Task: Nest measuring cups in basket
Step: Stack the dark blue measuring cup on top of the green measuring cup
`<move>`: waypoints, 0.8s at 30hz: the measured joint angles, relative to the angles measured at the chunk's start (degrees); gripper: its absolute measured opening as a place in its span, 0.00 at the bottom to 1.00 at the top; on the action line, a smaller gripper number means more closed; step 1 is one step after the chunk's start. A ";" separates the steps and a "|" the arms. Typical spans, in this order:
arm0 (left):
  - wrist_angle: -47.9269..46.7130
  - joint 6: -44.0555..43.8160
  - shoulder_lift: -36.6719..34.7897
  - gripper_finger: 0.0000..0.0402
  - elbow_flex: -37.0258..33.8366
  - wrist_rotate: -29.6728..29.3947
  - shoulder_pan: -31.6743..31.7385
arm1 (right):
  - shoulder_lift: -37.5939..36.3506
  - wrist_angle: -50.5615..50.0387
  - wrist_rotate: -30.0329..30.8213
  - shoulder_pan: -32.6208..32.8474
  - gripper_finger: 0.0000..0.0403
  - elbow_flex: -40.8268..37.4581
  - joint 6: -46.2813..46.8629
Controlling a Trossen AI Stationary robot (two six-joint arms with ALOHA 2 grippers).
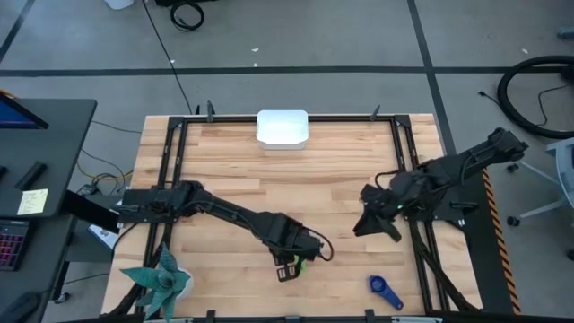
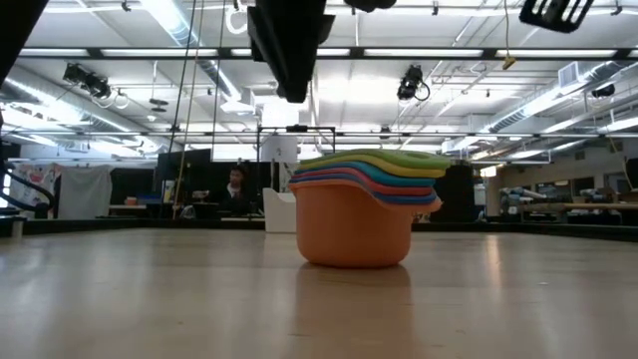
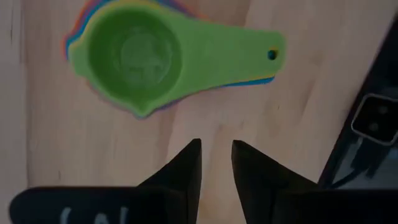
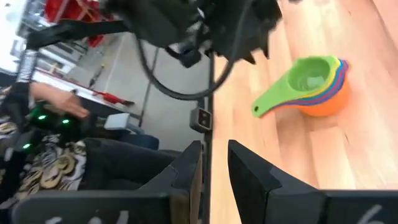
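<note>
Hovering above nested measuring cups [image 3: 155, 59], left fingers [image 3: 186, 165] narrowly parted, holding nothing.

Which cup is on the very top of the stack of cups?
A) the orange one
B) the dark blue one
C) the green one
C: the green cup sits on top of the nested stack in the left wrist view, with the orange cup at the bottom in the low view, and the dark blue cup lies apart on the table.

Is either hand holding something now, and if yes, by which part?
Nothing is held. The left hand hovers empty over the stacked measuring cups; the right hand is empty too.
</note>
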 joint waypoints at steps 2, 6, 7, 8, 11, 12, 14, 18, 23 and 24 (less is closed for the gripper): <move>-0.98 -3.04 0.00 0.23 0.00 -0.55 -0.68 | 1.97 -2.26 -1.20 0.00 0.21 -0.02 0.85; -6.23 -7.02 -0.03 0.23 0.00 -3.45 -2.46 | 4.89 -8.66 -11.48 0.02 0.21 0.00 0.35; -7.90 -8.05 -0.13 0.23 0.00 -4.09 -2.96 | 5.72 -10.32 -14.36 0.17 0.21 0.00 0.67; -9.27 -8.49 -0.23 0.23 0.00 -4.33 -3.36 | 6.53 -12.00 -16.71 0.47 0.21 0.00 1.54; -12.73 -9.94 -0.36 0.23 0.00 -4.93 -4.47 | 8.67 -15.93 -21.56 1.91 0.21 0.00 3.29; -13.39 -10.32 -0.36 0.23 -0.02 -5.26 -4.79 | 9.45 -17.10 -22.22 2.41 0.21 0.00 3.29; -13.91 -11.10 -0.36 0.23 -0.02 -5.98 -5.29 | 10.93 -18.72 -22.22 3.51 0.21 -0.02 3.35; -13.67 -11.24 -0.36 0.23 -0.02 -7.15 -5.94 | 14.13 -18.83 -21.23 5.51 0.21 0.00 3.23; -13.74 -11.13 -0.36 0.23 -0.02 -7.45 -6.50 | 19.12 -18.65 -17.79 8.42 0.21 0.00 2.37; -13.77 -11.13 -0.36 0.23 -0.02 -7.82 -6.57 | 20.34 -18.67 -17.12 9.17 0.21 0.00 1.94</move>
